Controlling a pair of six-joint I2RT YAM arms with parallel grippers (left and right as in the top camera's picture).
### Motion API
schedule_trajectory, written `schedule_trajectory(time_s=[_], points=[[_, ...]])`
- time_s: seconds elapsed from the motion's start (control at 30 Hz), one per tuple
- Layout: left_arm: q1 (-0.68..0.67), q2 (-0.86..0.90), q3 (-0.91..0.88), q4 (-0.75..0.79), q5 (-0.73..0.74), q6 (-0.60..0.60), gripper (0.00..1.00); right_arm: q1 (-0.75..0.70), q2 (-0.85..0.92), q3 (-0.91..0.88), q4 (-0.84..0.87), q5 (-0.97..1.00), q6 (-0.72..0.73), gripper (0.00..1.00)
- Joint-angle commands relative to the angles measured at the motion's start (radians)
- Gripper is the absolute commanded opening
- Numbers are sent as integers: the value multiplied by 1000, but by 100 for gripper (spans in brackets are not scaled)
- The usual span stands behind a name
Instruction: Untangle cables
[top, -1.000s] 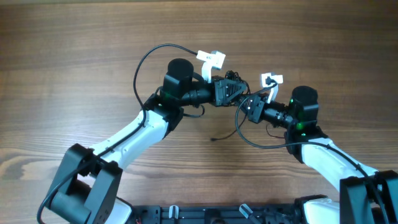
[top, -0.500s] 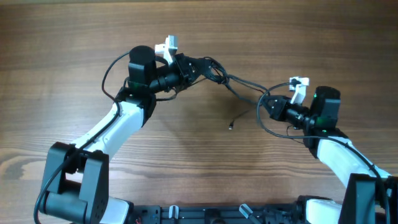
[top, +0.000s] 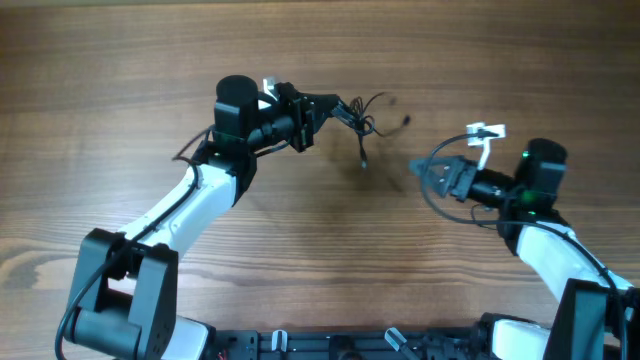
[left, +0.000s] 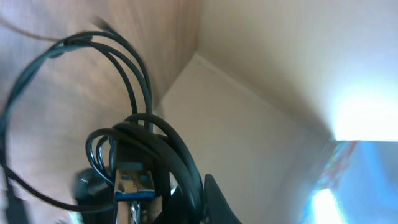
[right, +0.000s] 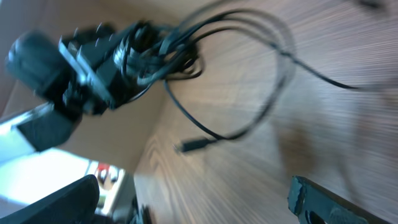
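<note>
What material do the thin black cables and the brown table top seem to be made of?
Thin black cables: probably rubber or plastic sheath, slightly glossy; they bend in loose loops. Brown table top: wood or wood-look laminate, matt; streaky grain shows.

Wooden table (top: 120, 80) fills the overhead view edge to edge: warm brown, grain running left to right, evenly lit. Over to the left wrist view, the same wood blurs through the upper left. Beyond it is a plain cream wall (left: 261, 143), with a seam (left: 249, 84) cutting diagonally from top centre down to the right. Hard white-blue glare (left: 367, 112) blows out the right edge. In the right wrist view, a bright pale patch (right: 37, 168) sits lower left, too blurred to read.
</note>
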Motion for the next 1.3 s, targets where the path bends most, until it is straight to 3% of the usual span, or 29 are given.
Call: schedule_trajectory(time_s=[0.0,0.1,0.17,0.2,0.3,0.37,0.4,0.5,0.57,0.67,0.83,0.9,0.93,1.03,1.07,1.1,1.2,1.27], points=[[-33,-20,21,3,-10,-380,4,129,-13,-10,5,84,-172,100],[-49,-20,21,2,-21,-380,4,245,-13,-10,34,388,-203,100],[-60,-20,21,3,-21,-380,4,311,-13,-10,123,485,-204,95],[-64,-20,21,3,-19,-380,4,346,-10,-10,179,542,-204,90],[-67,-21,21,3,14,-380,4,401,-6,-10,192,779,-200,59],[-61,-21,21,18,27,-380,4,406,-6,-10,192,569,-200,25],[-52,-21,21,18,34,-380,4,406,-6,-10,192,373,-196,5],[7,-20,21,6,36,-355,4,376,-8,-10,192,-31,-85,4],[57,-20,21,2,41,-271,4,311,-8,-10,192,-183,-43,4],[153,-20,21,-19,62,-240,4,158,-8,-10,192,-198,-47,4],[285,-20,21,-63,62,-240,4,-73,-8,-10,117,55,-43,4],[293,-20,21,-120,58,-239,4,-89,-8,-10,2,211,-43,4],[293,-20,21,-158,42,-206,4,-89,-8,-10,-67,274,-42,9],[293,-20,21,-219,-14,-87,4,-89,-8,-10,-149,292,-43,13],[293,-20,21,-242,-37,-55,4,-88,-8,-10,-149,279,-29,48],[291,-20,21,-252,-39,-3,4,-87,-8,-10,-144,262,26,100],[291,-20,21,-240,8,232,4,-87,-8,-10,-95,161,63,100],[290,-20,21,-228,92,561,4,-71,-8,-10,-15,87,126,99]])
